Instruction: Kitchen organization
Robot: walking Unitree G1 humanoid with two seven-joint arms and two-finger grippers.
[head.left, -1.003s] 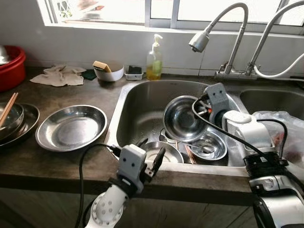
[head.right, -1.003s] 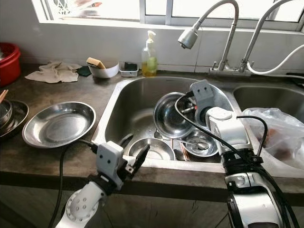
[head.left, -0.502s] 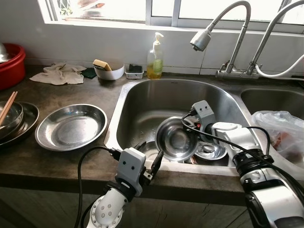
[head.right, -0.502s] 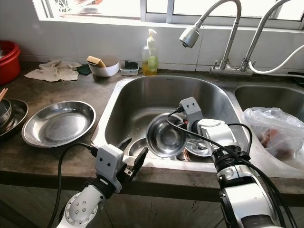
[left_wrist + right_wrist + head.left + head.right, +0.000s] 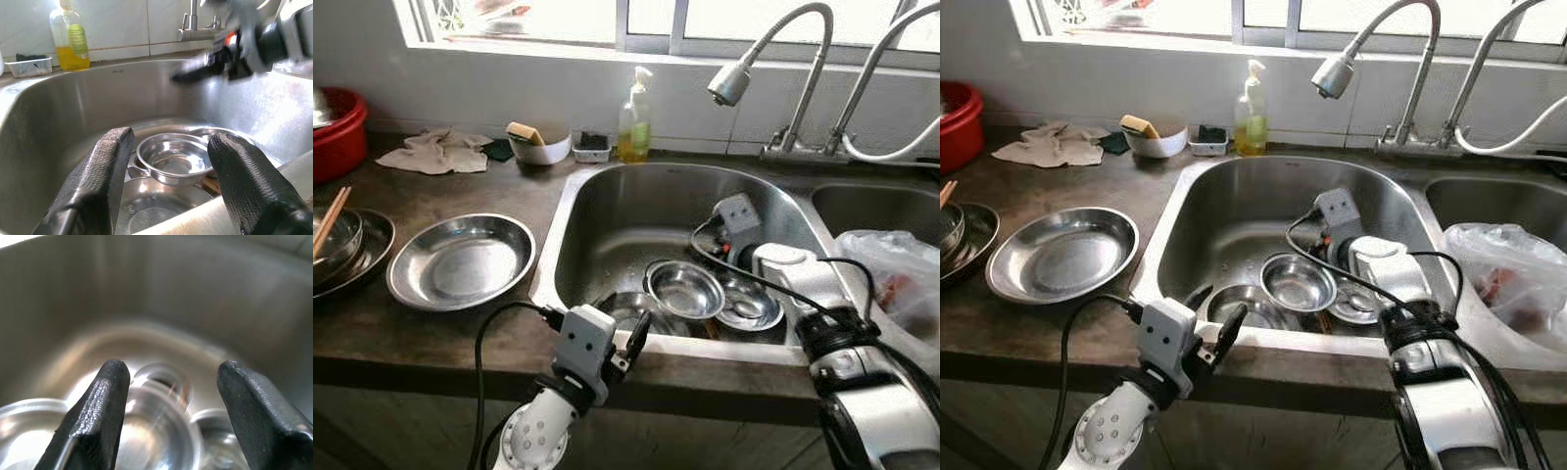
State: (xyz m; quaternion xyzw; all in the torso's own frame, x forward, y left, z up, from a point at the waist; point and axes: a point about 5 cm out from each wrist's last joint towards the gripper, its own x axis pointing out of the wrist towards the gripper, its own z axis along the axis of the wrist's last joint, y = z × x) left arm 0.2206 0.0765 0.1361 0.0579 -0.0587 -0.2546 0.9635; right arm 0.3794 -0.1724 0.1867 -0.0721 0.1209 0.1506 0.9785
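In the steel sink [image 5: 607, 211] a small bowl [image 5: 684, 290] sits atop other dishes, the right gripper [image 5: 168, 396] just above it with jaws spread and empty, the left gripper [image 5: 168, 171] likewise spread at the sink's front edge.

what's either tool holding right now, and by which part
Nothing. The right tool is open in the sink above the steel bowl, released. The left tool is open at the sink's front edge.
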